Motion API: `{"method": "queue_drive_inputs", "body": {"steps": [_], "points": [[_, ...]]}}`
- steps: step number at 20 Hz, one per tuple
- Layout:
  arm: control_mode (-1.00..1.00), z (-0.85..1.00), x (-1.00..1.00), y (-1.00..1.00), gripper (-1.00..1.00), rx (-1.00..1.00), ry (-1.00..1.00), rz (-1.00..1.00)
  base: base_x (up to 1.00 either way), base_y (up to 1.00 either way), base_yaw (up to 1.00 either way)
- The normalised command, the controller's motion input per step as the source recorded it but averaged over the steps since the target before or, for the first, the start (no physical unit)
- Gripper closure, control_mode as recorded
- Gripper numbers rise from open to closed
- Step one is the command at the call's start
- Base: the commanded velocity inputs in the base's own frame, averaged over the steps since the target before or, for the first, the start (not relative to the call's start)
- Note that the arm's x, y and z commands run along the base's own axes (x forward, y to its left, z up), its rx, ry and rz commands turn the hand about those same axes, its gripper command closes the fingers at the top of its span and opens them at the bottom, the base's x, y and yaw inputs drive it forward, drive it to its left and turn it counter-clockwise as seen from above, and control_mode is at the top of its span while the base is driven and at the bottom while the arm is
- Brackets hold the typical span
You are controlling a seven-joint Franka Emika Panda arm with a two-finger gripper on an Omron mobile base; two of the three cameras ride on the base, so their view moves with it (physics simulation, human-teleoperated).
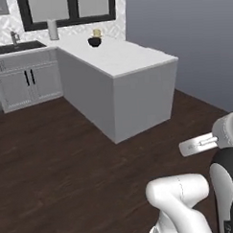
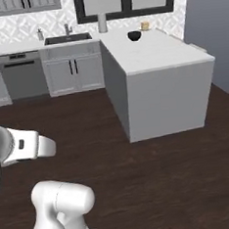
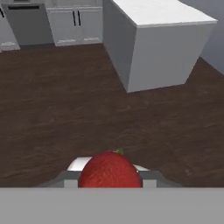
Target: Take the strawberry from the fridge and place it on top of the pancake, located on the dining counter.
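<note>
My fingers [image 3: 110,183] are half closed around the strawberry [image 3: 110,170], gripping its broad middle at 6 o'clock; I judge it light, soft, easily bruised.

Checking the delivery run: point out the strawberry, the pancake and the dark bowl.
strawberry [image 3: 110,171]: hand view, middle of its red body.
pancake [image 2: 145,25]: right base view, side of the stack.
dark bowl [image 2: 134,36]: right base view, its outer wall.

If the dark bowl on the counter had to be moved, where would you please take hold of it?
Probably the rim of the dark bowl, pinched from straight above on its near side: it sits upright, mouth open upward, and the pancake stands close behind it.
</note>
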Motion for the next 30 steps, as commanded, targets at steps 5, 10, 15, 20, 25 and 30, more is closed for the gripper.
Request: {"method": "queue_drive_inputs", "body": {"steps": [5, 10, 15, 20, 25, 30], "points": [[1.00, 0.00, 0.00, 0.00, 1.00, 0.00, 0.00, 0.00, 0.81, -0.76, -0.52], [1.00, 0.00, 0.00, 0.00, 1.00, 0.00, 0.00, 0.00, 0.93, -0.35, -0.52], [1.00, 0.00, 0.00, 0.00, 1.00, 0.00, 0.00, 0.00, 1.00, 0.66, -0.54], [1.00, 0.00, 0.00, 0.00, 1.00, 0.00, 0.00, 0.00, 1.00, 0.75, -0.46], [1.00, 0.00, 0.00, 0.00, 1.00, 0.00, 0.00, 0.00, 1.00, 0.44, -0.38], [1.00, 0.00, 0.00, 0.00, 1.00, 0.00, 0.00, 0.00, 1.00, 0.25, -0.26]]}}
